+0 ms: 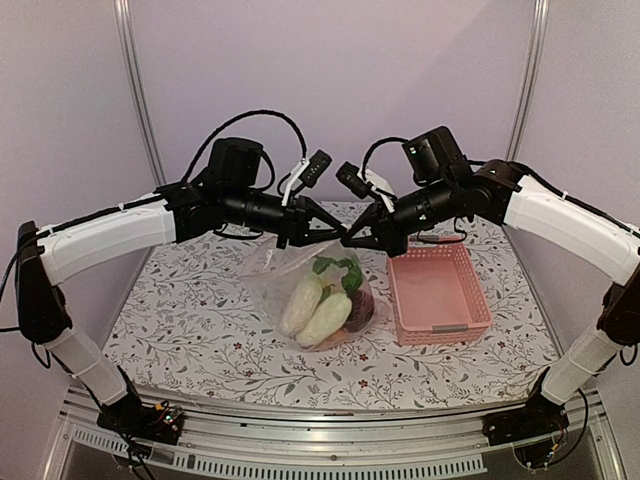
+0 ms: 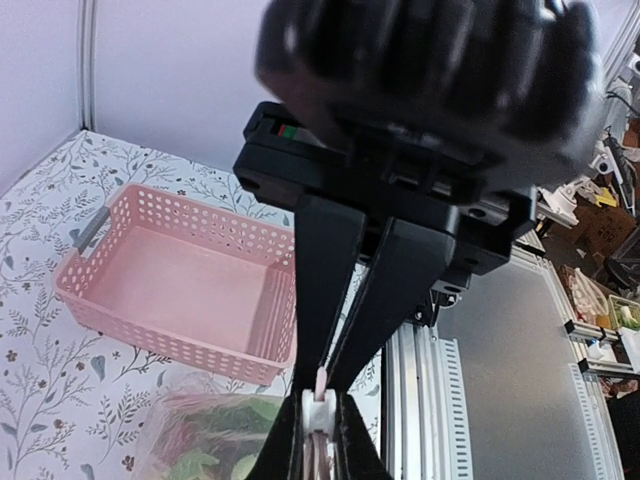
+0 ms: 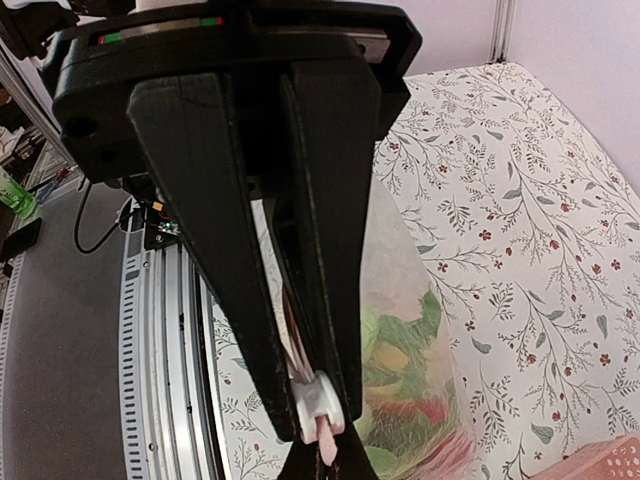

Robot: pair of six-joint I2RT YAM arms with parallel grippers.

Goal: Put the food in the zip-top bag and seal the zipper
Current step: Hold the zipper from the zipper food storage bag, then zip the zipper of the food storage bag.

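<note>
Top external shows one zip-top bag [image 1: 266, 290] holding two white pieces [image 1: 300, 303] [image 1: 326, 318].

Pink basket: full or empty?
Empty. The pink basket shows only its bare floor in the top and left wrist views.

The left arm [image 1: 110, 235] and the right arm [image 1: 570, 220] share one build: long white shells over the links, black joints at elbow and shoulder, black bases [image 1: 150, 420] with coloured wires. Black cables [image 1: 250, 115] loop above each wrist beside a boxy black camera housing [image 1: 235, 160]. The left gripper [image 1: 335, 236] and the right gripper [image 1: 356, 240] have long, tapering matte-black fingers [image 3: 200, 250], and each gripper body bears a small red-and-green mark [image 3: 160, 30].
</note>
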